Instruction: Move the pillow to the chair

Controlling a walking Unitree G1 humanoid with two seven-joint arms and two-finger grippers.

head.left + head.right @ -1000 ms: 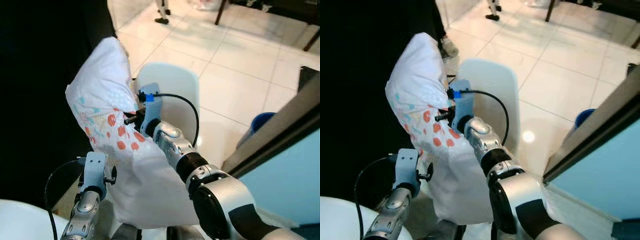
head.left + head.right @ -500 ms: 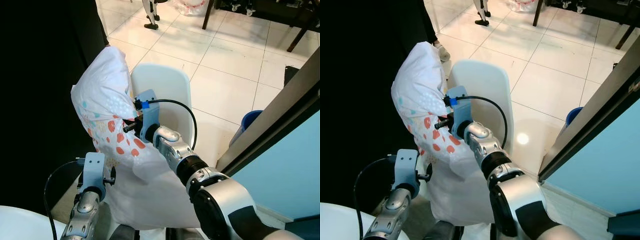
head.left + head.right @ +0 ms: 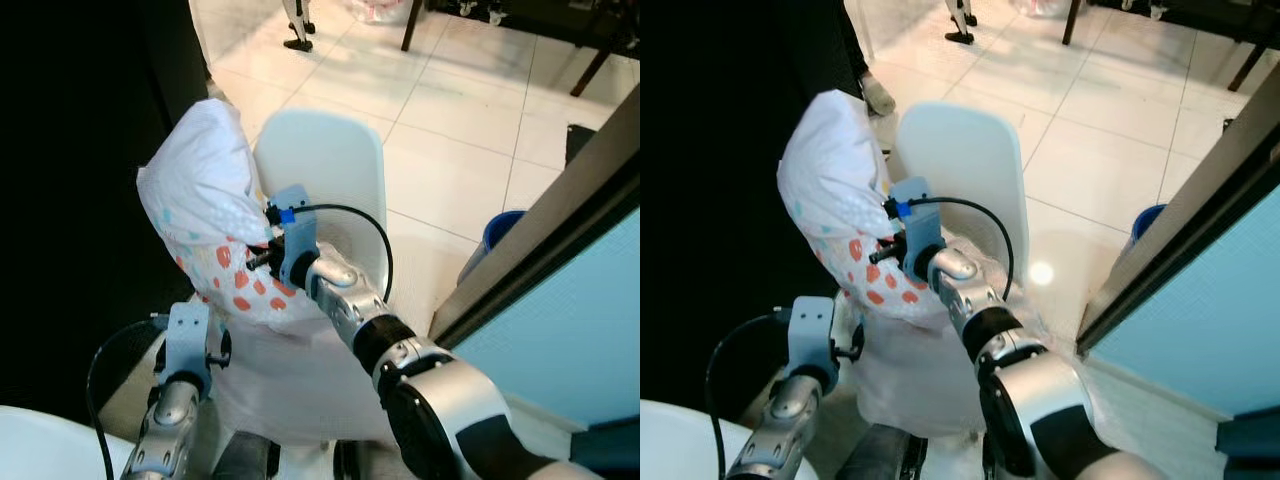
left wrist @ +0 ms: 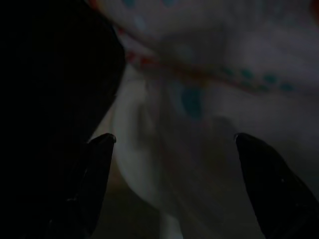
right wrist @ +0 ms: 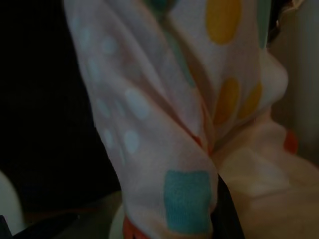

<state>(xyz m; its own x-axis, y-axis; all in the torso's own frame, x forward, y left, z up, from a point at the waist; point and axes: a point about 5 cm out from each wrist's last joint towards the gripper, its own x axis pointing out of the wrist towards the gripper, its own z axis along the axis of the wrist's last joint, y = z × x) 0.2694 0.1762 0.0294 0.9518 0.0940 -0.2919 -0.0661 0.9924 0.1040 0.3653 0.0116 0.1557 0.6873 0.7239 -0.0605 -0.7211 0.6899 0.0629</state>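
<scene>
Since half a second ago the head camera has tipped a little, so the chair and floor sit slightly higher in view; the pillow and both arms keep the same arrangement against each other.

Nearest the robot, the left arm rises from the lower left with a black cable looped beside it. Its left hand has its two black fingers spread wide apart, with pillow fabric lying between and beyond them; nothing is pinched there.

Just past it, the right arm reaches forward across the middle of the view, a black cable arching over its wrist. The right hand is pressed into the pillow, and the right wrist view shows bunched cloth folded over a black finger, so it is clamped on the fabric. The pillow, white with orange and teal dots, is held upright in the air, its top leaning toward the dark area on the left and its lower end hanging down between the arms.

Directly behind the pillow stands the white chair, its backrest partly covered by the pillow and the right arm.

Beyond lie the pale floor tiles, a blue bin beside a dark slanted frame edge, and dark furniture legs at the far end.
</scene>
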